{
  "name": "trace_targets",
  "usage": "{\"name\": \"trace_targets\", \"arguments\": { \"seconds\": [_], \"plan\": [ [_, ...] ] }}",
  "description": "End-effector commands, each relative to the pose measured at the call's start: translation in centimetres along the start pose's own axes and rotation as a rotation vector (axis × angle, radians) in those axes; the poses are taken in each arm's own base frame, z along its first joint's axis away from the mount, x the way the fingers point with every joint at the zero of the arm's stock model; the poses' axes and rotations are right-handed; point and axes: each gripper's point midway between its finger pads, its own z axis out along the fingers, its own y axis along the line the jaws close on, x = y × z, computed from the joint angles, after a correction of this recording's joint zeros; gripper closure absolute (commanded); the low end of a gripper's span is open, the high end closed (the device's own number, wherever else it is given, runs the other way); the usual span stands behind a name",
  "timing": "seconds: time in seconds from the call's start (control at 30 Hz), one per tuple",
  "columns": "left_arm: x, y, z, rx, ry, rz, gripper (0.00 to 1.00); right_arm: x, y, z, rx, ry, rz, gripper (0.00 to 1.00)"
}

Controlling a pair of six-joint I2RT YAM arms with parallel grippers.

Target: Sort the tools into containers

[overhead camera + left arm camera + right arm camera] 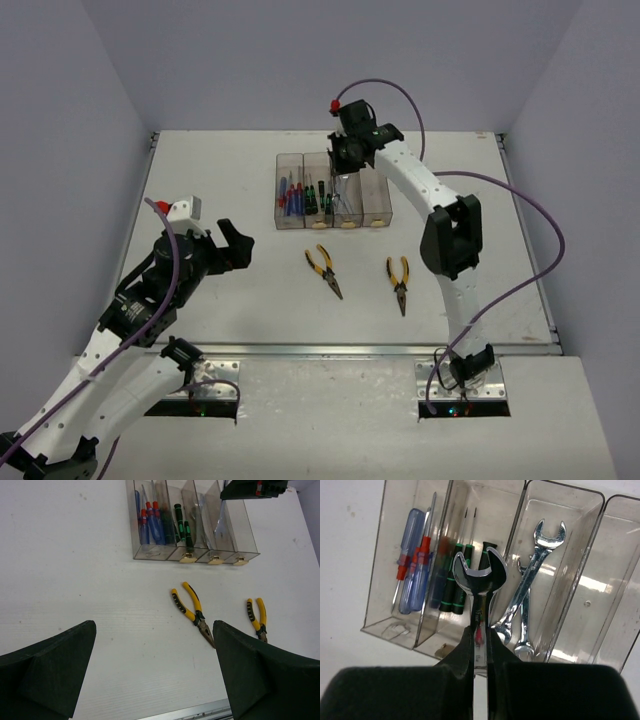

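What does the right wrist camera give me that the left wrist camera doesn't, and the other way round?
Right wrist only: the right hand shut on a silver wrench over the bins, and two crossed wrenches seen clearly in the third bin. Left wrist only: both yellow-handled pliers loose on the table, and the left hand open, holding nothing. Both: the row of bins, the blue-and-red screwdrivers in the first and the green-and-black screwdrivers in the second.
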Motion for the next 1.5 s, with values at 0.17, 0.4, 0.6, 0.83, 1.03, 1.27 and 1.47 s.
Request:
{"name": "trace_targets", "arguments": {
  "seconds": [0.17,0.4,0.6,0.83,1.03,1.27,1.47],
  "plan": [
    [-0.9,-0.7,0.1,0.036,-0.037,-0.007,0.0,-1.0,-3.7,2.0,0.067,0.006,0.01,0.79],
    [-0.9,-0.7,0.1,0.035,-0.036,-0.008,0.0,0.1,-3.5,-2.7,0.063,0.03,-0.004,0.41],
    [-0.9,-0.6,0.1,0.032,-0.036,-0.007,0.0,8.9,-6.3,-8.7,0.161,0.154,-0.013,0.4],
    [-0.8,-0.8,0.2,0.041,-0.031,-0.008,0.0,20.3,-8.5,-11.4,0.205,0.249,0.044,0.54],
    [-0.8,-0.9,0.2,0.043,-0.029,-0.005,0.0,25.9,-8.3,-9.9,0.156,0.362,0.066,0.58],
    [-0.8,-0.7,0.2,0.036,-0.031,-0.007,0.0,26.2,-7.2,-8.2,0.116,0.369,0.081,0.6],
    [-0.8,-0.8,0.2,0.039,-0.03,-0.007,0.0,27.3,-7.9,-6.3,0.163,0.416,0.052,0.64]
  ]
}}
